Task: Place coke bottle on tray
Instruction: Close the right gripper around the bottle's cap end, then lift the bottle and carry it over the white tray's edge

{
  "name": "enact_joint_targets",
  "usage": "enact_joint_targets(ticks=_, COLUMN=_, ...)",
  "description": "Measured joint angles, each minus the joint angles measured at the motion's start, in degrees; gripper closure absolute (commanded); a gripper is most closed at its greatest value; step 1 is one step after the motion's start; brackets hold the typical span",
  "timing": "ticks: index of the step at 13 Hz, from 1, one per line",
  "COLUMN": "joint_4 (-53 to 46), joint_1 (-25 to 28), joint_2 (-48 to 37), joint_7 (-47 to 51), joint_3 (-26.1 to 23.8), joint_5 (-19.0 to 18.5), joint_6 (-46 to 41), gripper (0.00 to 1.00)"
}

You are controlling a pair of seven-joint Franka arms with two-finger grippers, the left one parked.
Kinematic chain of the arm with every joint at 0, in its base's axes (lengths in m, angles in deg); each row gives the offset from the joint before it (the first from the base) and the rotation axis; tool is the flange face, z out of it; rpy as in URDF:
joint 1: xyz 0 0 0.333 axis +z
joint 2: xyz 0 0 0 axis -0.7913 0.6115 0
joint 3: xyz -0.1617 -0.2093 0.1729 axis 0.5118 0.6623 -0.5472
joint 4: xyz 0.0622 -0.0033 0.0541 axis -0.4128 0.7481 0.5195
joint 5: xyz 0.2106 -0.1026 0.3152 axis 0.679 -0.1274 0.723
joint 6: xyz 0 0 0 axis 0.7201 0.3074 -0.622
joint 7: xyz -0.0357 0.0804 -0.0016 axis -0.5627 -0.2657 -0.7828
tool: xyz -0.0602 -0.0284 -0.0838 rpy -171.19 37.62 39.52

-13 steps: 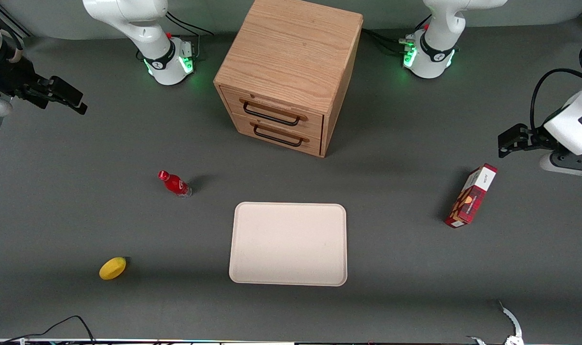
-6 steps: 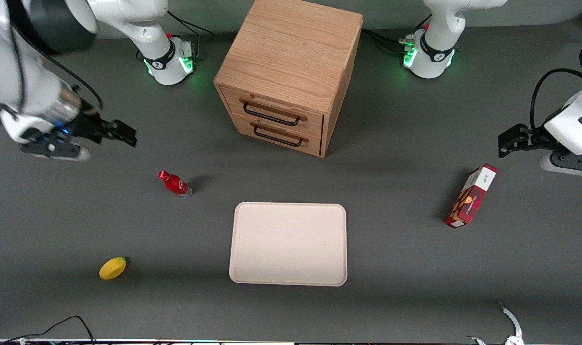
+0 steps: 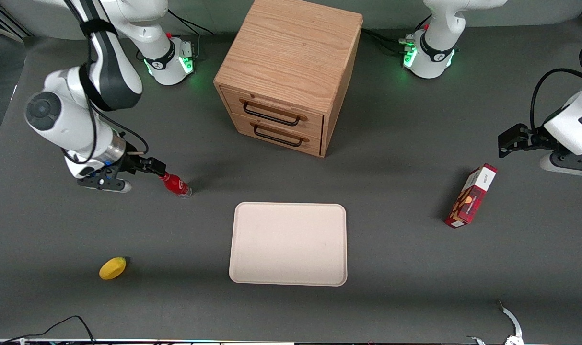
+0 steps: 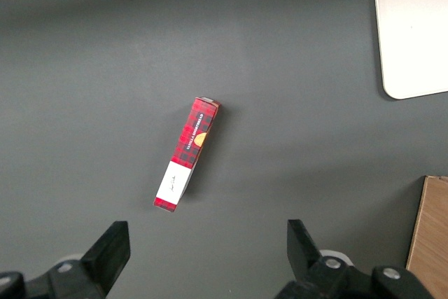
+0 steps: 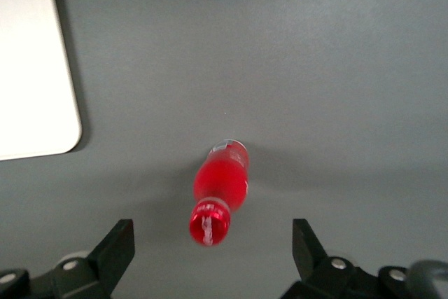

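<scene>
The coke bottle (image 3: 176,184), small and red with a red cap and clear base, stands upright on the grey table, a short way from the tray (image 3: 288,244) toward the working arm's end. The tray is large, flat and pale beige, nearer to the front camera than the wooden cabinet. My right gripper (image 3: 157,168) hovers above the bottle's cap. In the right wrist view the gripper (image 5: 213,243) is open, its fingers (image 5: 119,241) wide apart on either side of the bottle (image 5: 222,185), not touching it. A corner of the tray (image 5: 31,68) shows there too.
A wooden drawer cabinet (image 3: 287,72) stands farther from the front camera than the tray. A yellow lemon (image 3: 112,268) lies toward the working arm's end, near the front edge. A red and white carton box (image 3: 470,195) lies toward the parked arm's end.
My right arm has swung in from the table's end and come down over the bottle. The bottle and tray have not moved.
</scene>
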Motion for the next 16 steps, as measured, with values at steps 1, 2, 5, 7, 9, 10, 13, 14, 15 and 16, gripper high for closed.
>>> enact_joint_targets(ticks=1, joint_4=1.2, joint_1=0.1, joint_2=1.0, joint_7=0.9, joint_3=-0.3, joint_5=-0.1, joint_6=2.1, gripper=0.0)
enact_joint_targets(ticks=2, joint_4=1.9, joint_1=0.2, joint_2=1.8, joint_7=2.0, joint_3=-0.8, joint_5=-0.4, joint_6=3.6, gripper=0.0)
enact_joint_targets(ticks=5, joint_4=3.0, joint_1=0.6, joint_2=2.7, joint_7=3.6, joint_3=-1.3, joint_5=-0.9, joint_6=5.4, gripper=0.1)
enact_joint_targets(ticks=7, joint_4=3.2, joint_1=0.6, joint_2=2.7, joint_7=3.7, joint_3=-1.3, joint_5=-1.9, joint_6=5.4, gripper=0.41)
enact_joint_targets(ticks=9, joint_4=3.4, joint_1=0.6, joint_2=2.7, joint_7=3.7, joint_3=-1.3, joint_5=-2.7, joint_6=5.4, gripper=0.68)
enact_joint_targets(ticks=10, joint_4=3.4, joint_1=0.6, joint_2=2.7, joint_7=3.8, joint_3=-1.3, joint_5=-2.8, joint_6=5.4, gripper=0.81)
enact_joint_targets(ticks=13, joint_4=3.4, joint_1=0.6, joint_2=2.6, joint_7=3.8, joint_3=-1.3, joint_5=-3.0, joint_6=5.4, gripper=1.0)
enact_joint_targets(ticks=14, joint_4=3.4, joint_1=0.6, joint_2=2.6, joint_7=3.8, joint_3=-1.3, joint_5=-3.0, joint_6=5.4, gripper=1.0)
enact_joint_targets(ticks=15, joint_4=3.4, joint_1=0.6, joint_2=2.6, joint_7=3.8, joint_3=-1.3, joint_5=-3.0, joint_6=5.4, gripper=1.0)
enact_joint_targets(ticks=16, joint_4=2.9, joint_1=0.6, joint_2=2.5, joint_7=3.8, joint_3=-1.3, joint_5=-3.0, joint_6=5.2, gripper=1.0)
